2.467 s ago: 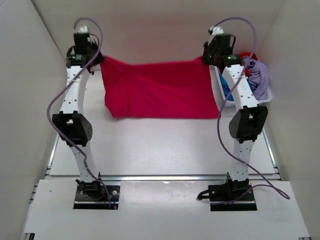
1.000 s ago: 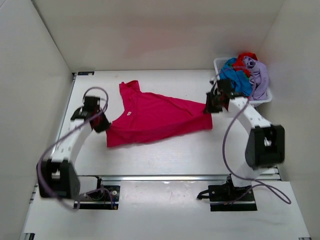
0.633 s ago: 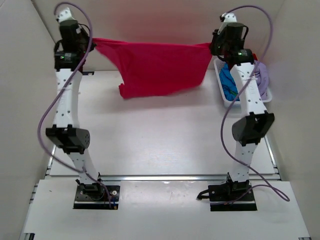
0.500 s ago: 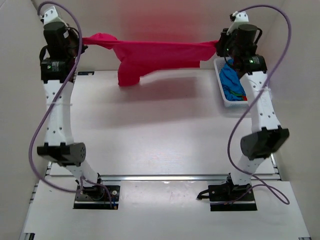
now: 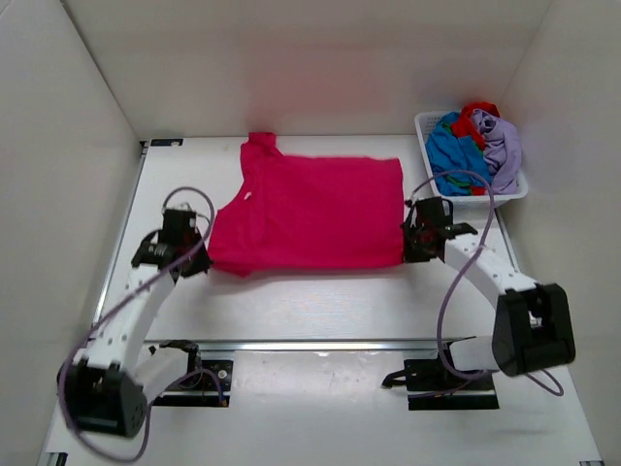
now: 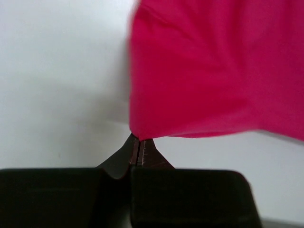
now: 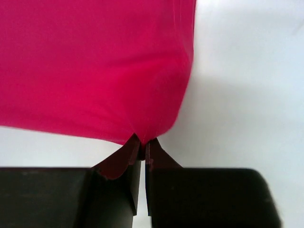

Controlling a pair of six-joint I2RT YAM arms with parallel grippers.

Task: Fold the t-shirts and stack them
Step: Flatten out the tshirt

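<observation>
The magenta-pink t-shirt (image 5: 310,212) lies spread on the table, collar side to the left. My left gripper (image 5: 202,254) is shut on its near left corner (image 6: 137,135). My right gripper (image 5: 408,247) is shut on its near right corner (image 7: 145,137). Both hold the cloth low over the table. The blue (image 5: 451,146), red (image 5: 478,113) and pale lavender (image 5: 501,146) t-shirts lie heaped in the white basket (image 5: 423,123) at the back right.
White walls close in the table on the left, back and right. Bare table (image 5: 320,301) lies between the shirt's near edge and the rail in front of the arm bases.
The arms held the pink shirt stretched high in the air half a second ago. Now both have come down and toward the near side, and the shirt lies spread on the table with its near edge still held up.
</observation>
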